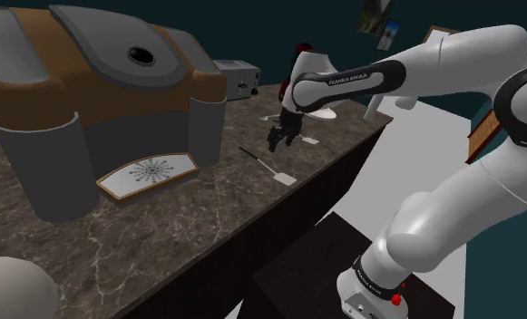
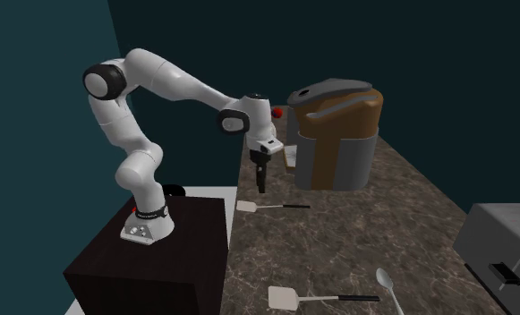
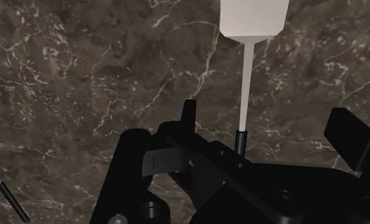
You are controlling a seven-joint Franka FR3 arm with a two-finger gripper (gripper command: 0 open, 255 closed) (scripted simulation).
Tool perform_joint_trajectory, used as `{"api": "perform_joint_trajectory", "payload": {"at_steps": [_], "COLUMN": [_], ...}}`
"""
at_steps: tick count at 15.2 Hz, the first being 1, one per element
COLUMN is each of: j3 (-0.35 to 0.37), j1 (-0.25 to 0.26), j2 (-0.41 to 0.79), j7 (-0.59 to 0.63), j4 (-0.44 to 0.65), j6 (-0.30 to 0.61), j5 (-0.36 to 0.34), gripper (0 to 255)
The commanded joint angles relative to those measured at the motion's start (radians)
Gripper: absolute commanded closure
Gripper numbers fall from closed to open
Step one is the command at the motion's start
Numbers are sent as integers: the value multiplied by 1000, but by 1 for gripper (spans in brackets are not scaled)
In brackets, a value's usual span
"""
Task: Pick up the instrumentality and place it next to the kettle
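A spatula [image 3: 252, 18] with a white blade and a thin black handle lies flat on the dark marble counter [image 1: 189, 236]. It is also seen in the shoulder view [image 1: 272, 169] and the second exterior view [image 2: 268, 207]. My black gripper [image 3: 269, 130] hangs open above its handle, fingers wide apart and touching nothing. From outside, the gripper [image 2: 260, 183] points straight down over the counter, as the shoulder view [image 1: 279, 138] also shows. A dark red kettle [image 1: 302, 53] stands at the counter's far end, partly hidden behind my arm.
A large brown and grey coffee machine [image 1: 98, 100] takes up the counter's near side in the shoulder view. A grey toaster [image 1: 239, 77] stands further back. A second spatula [image 2: 320, 298] and a spoon [image 2: 387, 286] lie beyond the gripper. The counter edge drops off beside my dark stand [image 2: 150, 259].
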Motion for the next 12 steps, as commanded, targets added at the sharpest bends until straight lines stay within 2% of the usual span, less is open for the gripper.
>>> {"api": "perform_joint_trajectory", "payload": {"at_steps": [1, 4, 12], "j3": [-6, -8, -8], "j1": [7, 18, 19], "j2": [74, 185, 264], "j7": [-25, -59, -71], "j4": [22, 59, 31], "j6": [53, 126, 233], "j5": [14, 40, 54], "gripper": [0, 0, 0]}}
